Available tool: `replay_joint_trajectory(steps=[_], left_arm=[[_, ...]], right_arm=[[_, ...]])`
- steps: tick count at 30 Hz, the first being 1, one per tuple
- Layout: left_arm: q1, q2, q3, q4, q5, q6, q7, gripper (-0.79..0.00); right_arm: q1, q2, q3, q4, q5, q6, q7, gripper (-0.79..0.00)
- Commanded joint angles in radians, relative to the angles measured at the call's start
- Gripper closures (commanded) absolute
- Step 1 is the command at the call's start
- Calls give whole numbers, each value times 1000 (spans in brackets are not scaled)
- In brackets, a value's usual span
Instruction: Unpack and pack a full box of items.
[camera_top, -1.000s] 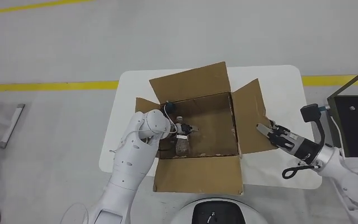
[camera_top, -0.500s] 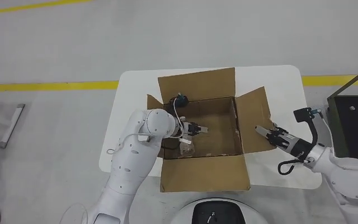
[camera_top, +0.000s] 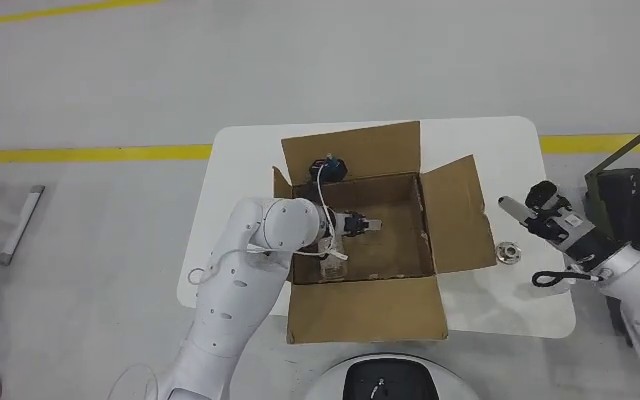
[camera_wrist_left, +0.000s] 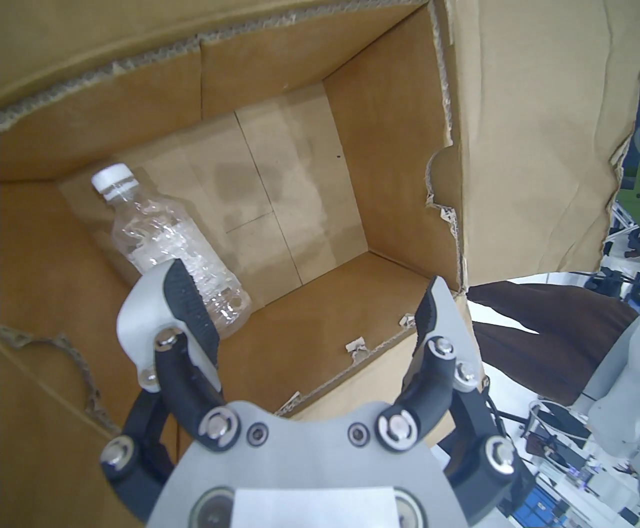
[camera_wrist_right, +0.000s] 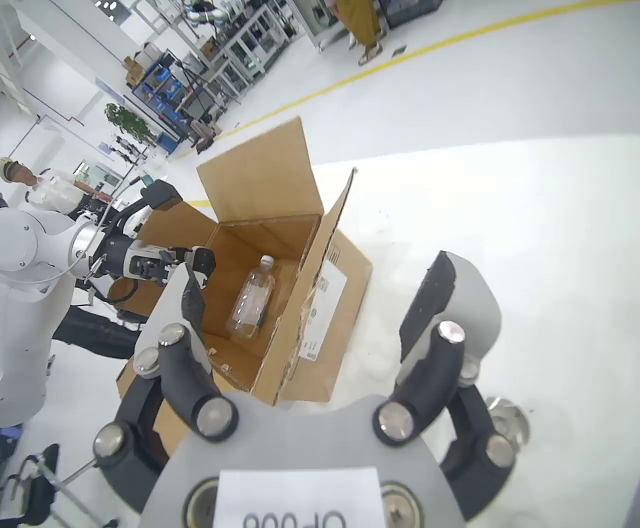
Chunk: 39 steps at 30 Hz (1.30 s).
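"Box (camera_top: 365, 305): where did it stand?"
"On the white counter (camera_top: 240, 170), with all four flaps folded outward and its opening facing up."
"Contents?"
"One clear bottle (camera_wrist_left: 165, 235) with a white cap. It lay on its side on the box floor, along the wall nearest the left arm."
"State of the left claw (camera_wrist_left: 303, 282)?"
"Spread and empty, held at the opening above the bottle. The right wrist view showed it apart from the bottle."
"And the right claw (camera_wrist_right: 316, 285)?"
"Likewise spread, pinching nothing, above the counter just beyond the right flap and apart from the box. A small round metal piece (camera_top: 508, 251) lay on the counter near it."
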<state>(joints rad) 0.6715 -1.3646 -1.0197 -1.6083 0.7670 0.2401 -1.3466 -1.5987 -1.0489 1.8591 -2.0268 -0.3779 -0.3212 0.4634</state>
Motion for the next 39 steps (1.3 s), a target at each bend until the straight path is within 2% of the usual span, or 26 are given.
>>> replay_joint_trajectory(steps=[1,5,11,18,22,26,30,33,39], left_arm=[[-2,2,-6,-32,7,-5,10,-785],[0,10,-49,-115,21,-17,49,-785],[30,32,-144,-244,93,-11,25,-785],[104,60,-274,-350,177,9,-25,-785],[149,71,-326,-392,206,15,-38,-785],[178,77,-350,-419,209,26,-36,-785],[178,77,-350,-419,209,26,-36,-785],[178,77,-350,-419,209,26,-36,-785],[178,77,-350,-419,209,26,-36,-785]], right_arm=[[-14,0,32,-3,-21,-42,-33,0],[-38,0,70,-21,-35,-82,-78,0],[-65,-3,81,-42,-52,-125,-118,0],[-55,-8,-12,-34,-104,-86,-128,0],[-54,-9,-20,-32,-107,-82,-127,0],[-54,-9,-20,-32,-107,-82,-127,0],[-51,-8,-18,-40,-119,-86,-130,0],[-44,-8,3,-46,-174,-124,-188,0],[-85,-7,143,25,-196,-301,-329,0]])
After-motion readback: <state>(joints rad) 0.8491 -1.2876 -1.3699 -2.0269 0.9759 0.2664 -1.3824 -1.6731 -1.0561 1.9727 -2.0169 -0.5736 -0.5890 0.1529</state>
